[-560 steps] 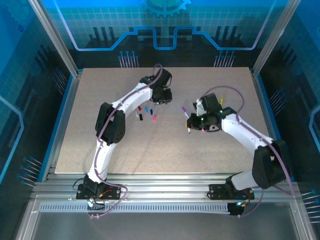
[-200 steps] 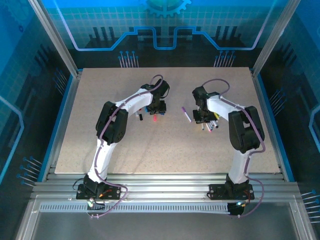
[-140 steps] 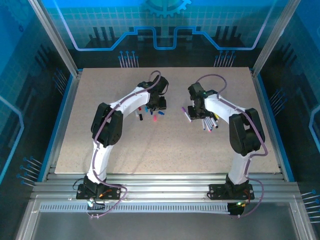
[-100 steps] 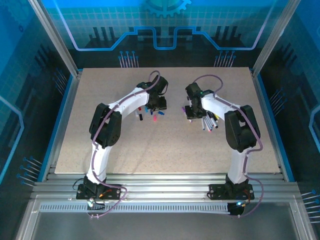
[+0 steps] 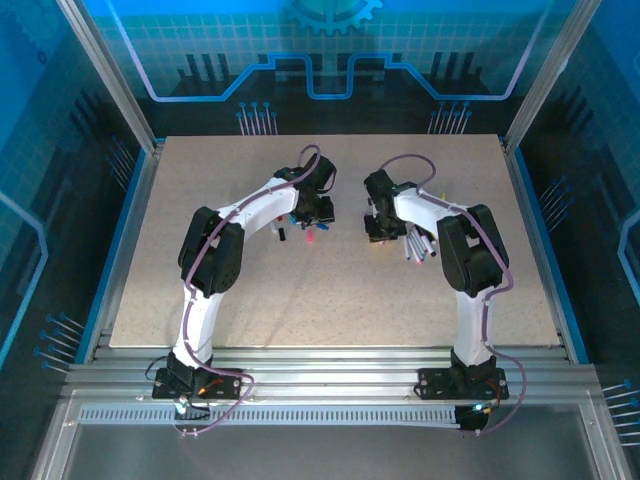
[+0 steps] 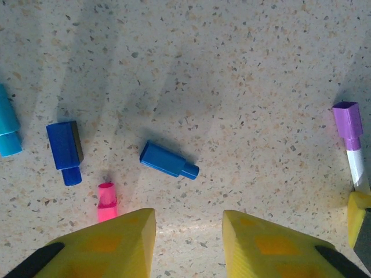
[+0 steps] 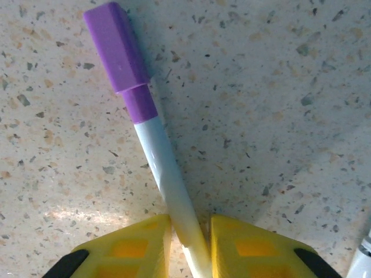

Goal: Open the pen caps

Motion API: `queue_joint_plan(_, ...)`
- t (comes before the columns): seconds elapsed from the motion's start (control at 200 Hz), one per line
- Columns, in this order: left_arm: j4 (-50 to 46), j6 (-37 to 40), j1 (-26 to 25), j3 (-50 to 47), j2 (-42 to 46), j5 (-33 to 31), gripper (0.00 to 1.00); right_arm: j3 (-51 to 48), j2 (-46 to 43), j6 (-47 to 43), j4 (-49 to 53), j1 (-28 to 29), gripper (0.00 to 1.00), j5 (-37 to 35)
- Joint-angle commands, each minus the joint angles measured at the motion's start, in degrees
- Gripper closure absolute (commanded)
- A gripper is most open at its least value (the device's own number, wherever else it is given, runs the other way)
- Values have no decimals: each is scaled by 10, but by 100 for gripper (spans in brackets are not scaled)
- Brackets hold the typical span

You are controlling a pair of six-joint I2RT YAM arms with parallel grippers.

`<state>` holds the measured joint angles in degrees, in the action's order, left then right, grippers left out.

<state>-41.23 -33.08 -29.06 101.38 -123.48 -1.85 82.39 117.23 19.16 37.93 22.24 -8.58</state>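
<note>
In the right wrist view a white pen body (image 7: 163,174) with a purple cap (image 7: 116,52) lies on the speckled table. My right gripper (image 7: 190,226) is closing on the pen body, well below the cap, which is still on. The left wrist view has loose caps on the table: a blue cap (image 6: 168,161), a dark blue cap (image 6: 65,152), a pink cap (image 6: 106,201) and a cyan one (image 6: 7,130) at the left edge. My left gripper (image 6: 189,219) hangs open just short of them, holding nothing. The purple-capped pen (image 6: 349,124) shows at its right edge. From above, the left gripper (image 5: 318,210) and right gripper (image 5: 377,228) stand close together.
A bundle of loose pens (image 5: 418,246) lies just right of my right gripper. Small caps (image 5: 290,225) are scattered under the left wrist. The table (image 5: 300,300) has blue rails on both sides and a metal frame at the near edge.
My right arm has come down to the purple-capped pen and is closing on its body. The left gripper has stayed over the loose caps, shifting only slightly.
</note>
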Motion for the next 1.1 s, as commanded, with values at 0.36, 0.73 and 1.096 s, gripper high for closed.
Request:
queue_joint_plan(0.36, 15, -21, -6, -4, 20, 21, 64, 0, 23, -3, 18, 16, 100, -17)
queue_joint_plan(0.73, 74, -68, -10, -24, 40, 80, 50, -89, -110, -4, -80, 16, 100, 146)
queue_joint_plan(1.096, 108, -114, -12, -26, 40, 98, 46, -96, -134, 11, -99, 17, 100, 238)
